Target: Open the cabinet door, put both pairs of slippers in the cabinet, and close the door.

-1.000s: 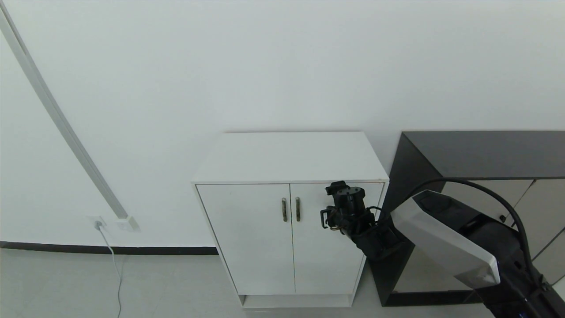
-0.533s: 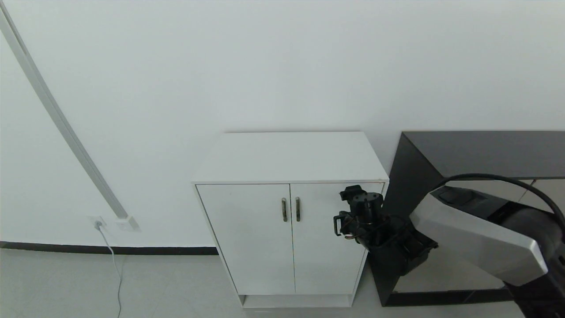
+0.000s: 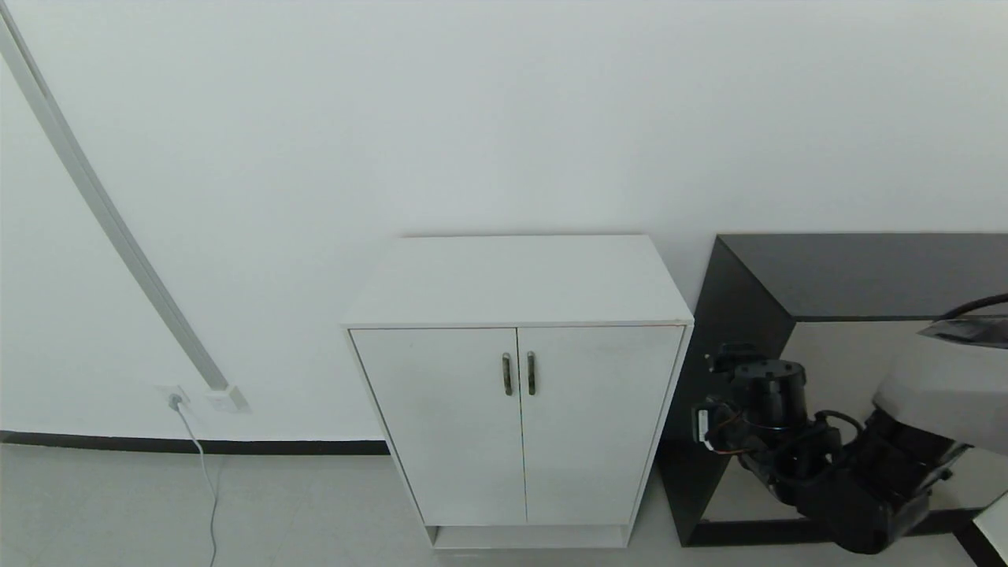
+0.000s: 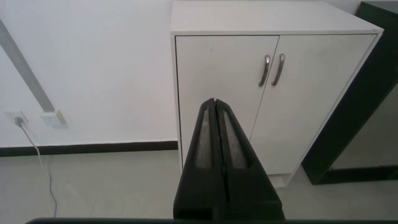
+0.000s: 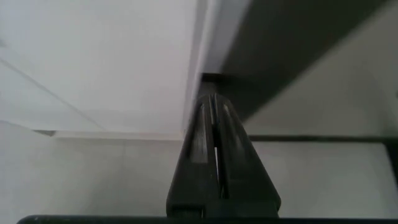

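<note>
The white cabinet (image 3: 516, 283) stands against the wall with both doors closed. Its two dark handles (image 3: 519, 373) meet at the middle seam. My right gripper (image 3: 732, 356) hangs to the right of the cabinet, in front of the black unit's side panel, apart from the door. In the right wrist view it (image 5: 213, 99) is shut on nothing, pointing at the seam between a white surface and a dark panel. My left gripper (image 4: 214, 102) is shut and empty, held back from the cabinet (image 4: 217, 62) and aimed at its left door, with the handles (image 4: 272, 70) off to one side.
A black unit with light-grey fronts (image 3: 858, 276) stands right beside the cabinet. On the left wall are a slanted cable duct (image 3: 102, 213) and a socket (image 3: 175, 398) with a cable trailing onto the grey floor (image 3: 236, 504), which is open in front of the cabinet.
My right arm has swung to the right and slightly up, from in front of the cabinet's right door to in front of the black unit. The doors stay closed.
</note>
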Robot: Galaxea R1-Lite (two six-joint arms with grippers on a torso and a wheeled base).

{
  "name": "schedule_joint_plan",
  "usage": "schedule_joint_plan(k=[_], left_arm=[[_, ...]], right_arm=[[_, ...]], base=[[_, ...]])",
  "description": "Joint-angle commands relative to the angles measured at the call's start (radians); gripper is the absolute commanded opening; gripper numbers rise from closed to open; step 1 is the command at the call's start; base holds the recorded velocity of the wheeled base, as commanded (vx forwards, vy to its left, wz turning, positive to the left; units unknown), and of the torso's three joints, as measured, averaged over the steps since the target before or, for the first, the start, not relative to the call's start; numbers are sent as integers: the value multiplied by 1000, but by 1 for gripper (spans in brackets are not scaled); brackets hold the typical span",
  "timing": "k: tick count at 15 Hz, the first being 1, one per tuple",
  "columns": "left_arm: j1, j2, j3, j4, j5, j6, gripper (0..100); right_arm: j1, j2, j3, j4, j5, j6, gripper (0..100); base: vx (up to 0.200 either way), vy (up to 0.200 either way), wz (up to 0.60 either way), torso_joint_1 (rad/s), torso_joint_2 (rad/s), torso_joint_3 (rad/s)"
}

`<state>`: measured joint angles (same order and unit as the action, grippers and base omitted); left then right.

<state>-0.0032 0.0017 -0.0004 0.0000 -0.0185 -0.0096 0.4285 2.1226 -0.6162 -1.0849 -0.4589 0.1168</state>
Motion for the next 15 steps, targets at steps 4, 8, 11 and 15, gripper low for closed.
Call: schedule_joint_plan(k=[4, 8, 11, 15], left_arm=[[0, 0, 0, 0, 2, -1, 0], [0, 0, 0, 0, 2, -1, 0], [0, 0, -1, 0, 0, -1, 0], [0, 0, -1, 0, 2, -3, 0]], right_arm=[[-76, -388, 346, -4, -38, 0, 0], [-86, -596, 532, -1, -37, -2, 0], [-86, -733, 616, 14, -35, -2, 0], [-97, -1078, 616, 347, -26, -5, 0]], base=[[0, 0, 0, 0, 0, 0], [0, 0, 0, 0, 0, 0], [0, 0, 0, 0, 0, 0], [0, 0, 0, 0, 0, 0]])
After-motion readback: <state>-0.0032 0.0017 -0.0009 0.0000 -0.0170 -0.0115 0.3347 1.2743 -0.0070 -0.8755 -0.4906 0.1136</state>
